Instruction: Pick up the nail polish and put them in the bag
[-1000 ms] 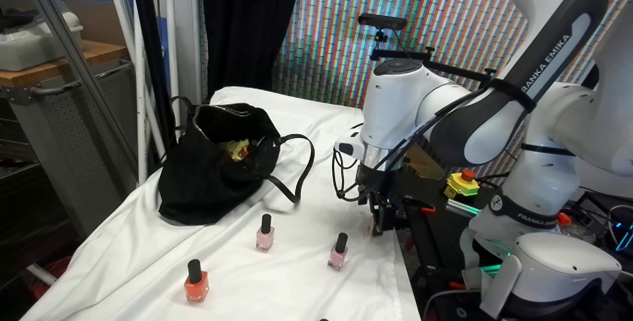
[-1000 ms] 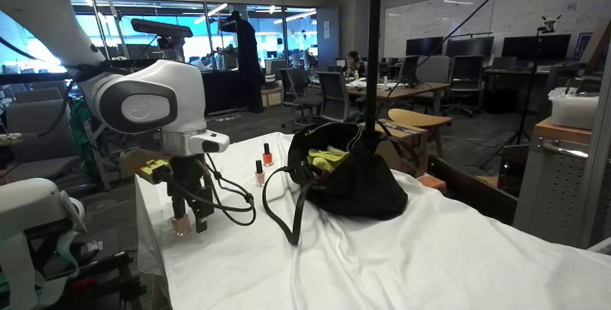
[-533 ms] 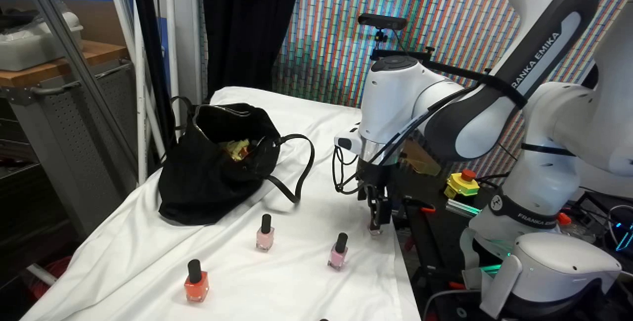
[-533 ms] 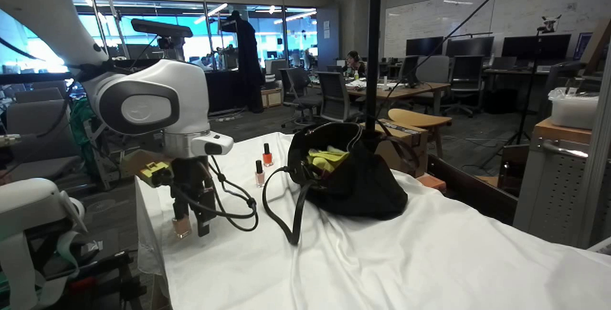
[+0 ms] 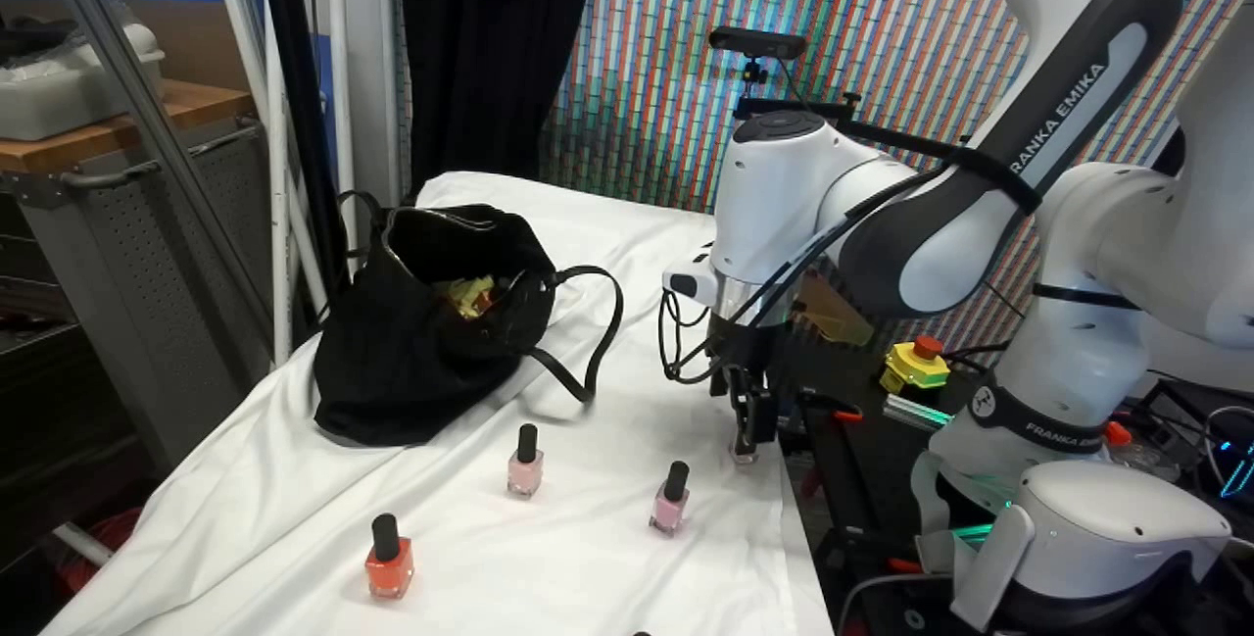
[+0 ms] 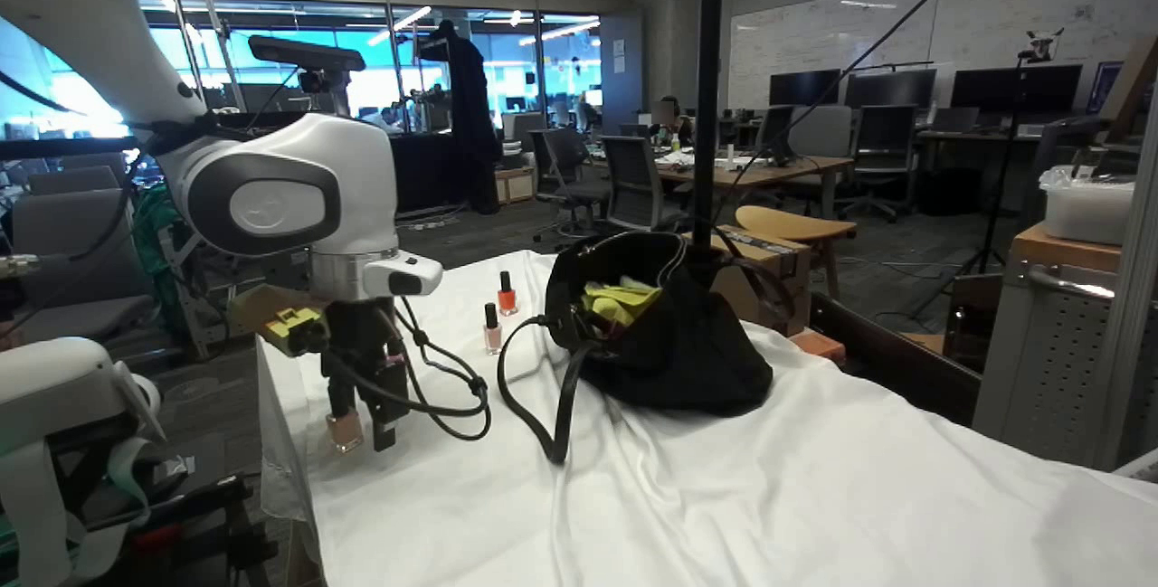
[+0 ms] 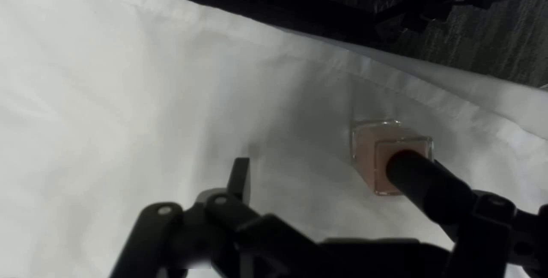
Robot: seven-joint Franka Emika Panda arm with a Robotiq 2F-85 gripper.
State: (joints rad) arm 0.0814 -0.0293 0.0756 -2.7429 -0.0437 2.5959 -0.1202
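1. The pincer (image 7: 346,177) is spread wide across the lower wrist view, jaws well apart, holding nothing.
2. Just beside one jaw stands the beige-pink polish bottle (image 6: 345,431), at lower left in an exterior view, on the white-draped desk (image 6: 688,497). Whether its cap and the jaw touch is unclear.
3. Within the past second the pincer has slid slightly down that frame, then all but paused; the bottle sits a shade lower too, perhaps nudged. I read this as lining up, the grasp not yet made. In the wrist view the bottle is right of the gap's middle, so closing now could shove or tip it; more centring seems needed.
4. Farther out, in an exterior view, a lilac-pink bottle (image 5: 670,504) stands at lower centre, a pale-pink bottle (image 5: 525,472) to its left, an orange-red bottle (image 5: 390,565) at lower left, and a dark cap (image 5: 642,633) peeks over the bottom edge. None has moved.
5. The bag (image 5: 421,362) gapes left of centre there, well apart, yellow-green stuff (image 6: 622,305) showing inside; the carry remains ahead.
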